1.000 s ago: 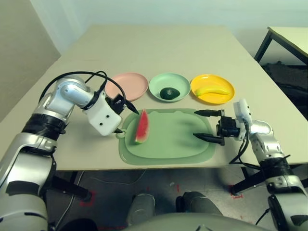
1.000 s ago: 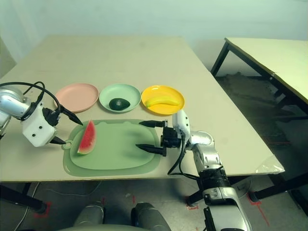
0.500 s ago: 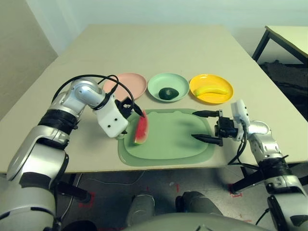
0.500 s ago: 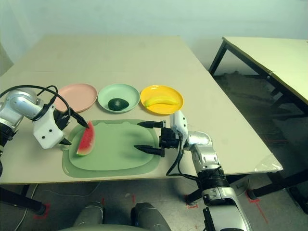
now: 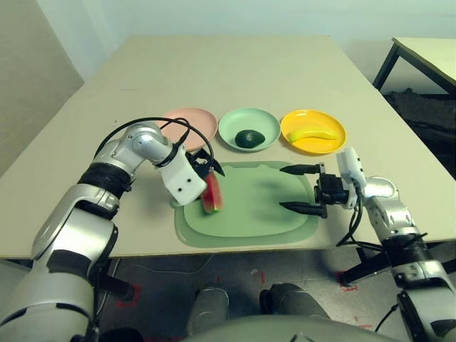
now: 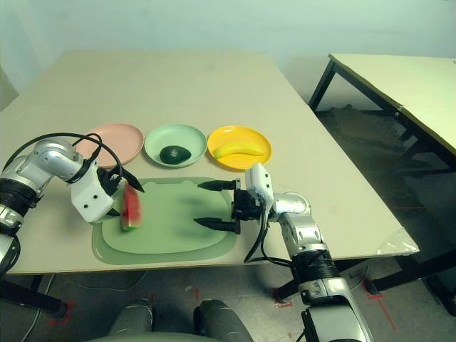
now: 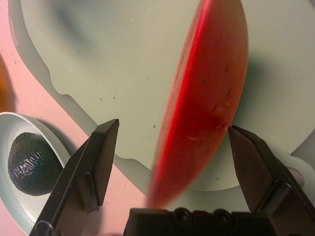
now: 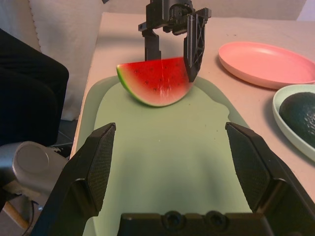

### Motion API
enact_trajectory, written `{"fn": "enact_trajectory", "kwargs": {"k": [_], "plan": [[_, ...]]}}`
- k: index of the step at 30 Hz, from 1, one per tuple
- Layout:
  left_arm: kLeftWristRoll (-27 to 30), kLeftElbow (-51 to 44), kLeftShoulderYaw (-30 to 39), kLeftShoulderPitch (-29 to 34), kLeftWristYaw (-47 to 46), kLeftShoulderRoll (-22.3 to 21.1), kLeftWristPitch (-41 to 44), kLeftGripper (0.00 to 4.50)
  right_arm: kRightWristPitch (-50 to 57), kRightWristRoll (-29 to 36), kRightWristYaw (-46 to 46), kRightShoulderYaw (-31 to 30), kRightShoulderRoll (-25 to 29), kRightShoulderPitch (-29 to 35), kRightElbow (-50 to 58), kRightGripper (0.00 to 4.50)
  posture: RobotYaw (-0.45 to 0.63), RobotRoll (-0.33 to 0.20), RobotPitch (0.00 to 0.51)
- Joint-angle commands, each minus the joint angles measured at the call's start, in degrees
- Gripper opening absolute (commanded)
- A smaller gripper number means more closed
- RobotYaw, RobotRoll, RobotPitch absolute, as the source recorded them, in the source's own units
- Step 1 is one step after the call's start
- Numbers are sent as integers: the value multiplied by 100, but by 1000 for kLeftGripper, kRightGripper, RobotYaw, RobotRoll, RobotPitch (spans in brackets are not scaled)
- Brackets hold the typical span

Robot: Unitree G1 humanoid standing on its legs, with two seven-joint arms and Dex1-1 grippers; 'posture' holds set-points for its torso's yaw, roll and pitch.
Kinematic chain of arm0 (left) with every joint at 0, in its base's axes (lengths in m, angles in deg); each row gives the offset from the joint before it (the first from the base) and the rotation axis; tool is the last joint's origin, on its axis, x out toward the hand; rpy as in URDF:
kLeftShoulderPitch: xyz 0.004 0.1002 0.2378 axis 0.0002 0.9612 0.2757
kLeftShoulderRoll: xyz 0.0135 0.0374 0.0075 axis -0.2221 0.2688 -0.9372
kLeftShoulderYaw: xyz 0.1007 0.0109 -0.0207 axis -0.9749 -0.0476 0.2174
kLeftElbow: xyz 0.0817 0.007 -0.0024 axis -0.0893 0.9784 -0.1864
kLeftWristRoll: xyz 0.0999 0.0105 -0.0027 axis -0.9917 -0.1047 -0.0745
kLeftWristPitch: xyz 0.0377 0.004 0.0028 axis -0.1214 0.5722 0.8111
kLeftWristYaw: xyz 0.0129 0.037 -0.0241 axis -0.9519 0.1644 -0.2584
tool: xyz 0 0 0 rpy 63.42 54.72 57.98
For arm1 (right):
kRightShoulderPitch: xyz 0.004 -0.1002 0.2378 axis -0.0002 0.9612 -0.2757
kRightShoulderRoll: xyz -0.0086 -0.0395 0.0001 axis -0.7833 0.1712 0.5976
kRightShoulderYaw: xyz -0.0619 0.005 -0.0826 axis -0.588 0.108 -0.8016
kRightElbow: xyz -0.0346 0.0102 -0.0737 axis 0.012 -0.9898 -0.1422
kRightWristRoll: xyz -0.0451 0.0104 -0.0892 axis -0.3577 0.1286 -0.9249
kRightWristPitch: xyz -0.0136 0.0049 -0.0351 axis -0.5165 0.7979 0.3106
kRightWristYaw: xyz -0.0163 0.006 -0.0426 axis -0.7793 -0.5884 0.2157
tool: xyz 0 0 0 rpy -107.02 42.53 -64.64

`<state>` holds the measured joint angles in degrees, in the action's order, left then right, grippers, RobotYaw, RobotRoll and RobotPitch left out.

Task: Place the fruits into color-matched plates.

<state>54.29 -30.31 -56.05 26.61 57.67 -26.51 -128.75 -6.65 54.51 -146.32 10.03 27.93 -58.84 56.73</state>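
The red watermelon wedge (image 5: 211, 192) stands on its green rind on the left part of the green mat (image 5: 263, 214). My left gripper (image 5: 214, 187) is open around it, one black finger on each flat side of the wedge (image 7: 202, 98), with gaps showing. My right gripper (image 5: 283, 188) hovers open over the mat's right half, pointing at the wedge (image 8: 155, 81). Behind the mat lie the pink plate (image 5: 187, 122) with nothing on it, the mint green plate (image 5: 249, 117) holding the dark avocado (image 5: 249, 137), and the yellow plate (image 5: 313, 117) holding the banana (image 5: 312, 133).
The mat lies close to the table's front edge (image 5: 235, 249). Black cables (image 5: 142, 122) loop above my left forearm near the pink plate. A second table (image 5: 427, 53) with dark legs stands off to the right.
My left gripper has travelled right, from beside the mat to around the watermelon wedge. The right gripper has edged slightly left over the mat. The fruits on the plates have not moved.
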Motion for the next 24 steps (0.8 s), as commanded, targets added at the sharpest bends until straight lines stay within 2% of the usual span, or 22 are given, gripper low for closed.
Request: {"fn": "enact_trajectory", "kwargs": {"k": [1,9,12,17,19,20,24], "plan": [[-52,-47,-125,92,-23,24,87,4500,12,-12,-31,-75,36,65,139,4471,15,0,51],[-175,-32,-151,79,-155,27,242,4500,-3,-35,-22,-115,41,123,143,4471,12,0,48],[-201,-3,-147,70,-198,50,323,3896,-18,-44,-14,-126,35,113,123,4500,11,0,47],[-162,-85,-169,135,-154,85,553,2134,-33,-51,-10,-135,26,101,108,4500,9,0,44],[-100,-157,-174,189,-92,89,656,1580,-18,-47,-4,-134,32,100,125,4500,6,0,43],[-84,-187,-179,214,-63,82,691,1421,-13,-44,-7,-131,42,105,131,4500,5,0,42],[-63,-238,-180,259,-14,52,750,1276,-12,-42,-20,-121,72,133,137,4500,4,0,43]]}}
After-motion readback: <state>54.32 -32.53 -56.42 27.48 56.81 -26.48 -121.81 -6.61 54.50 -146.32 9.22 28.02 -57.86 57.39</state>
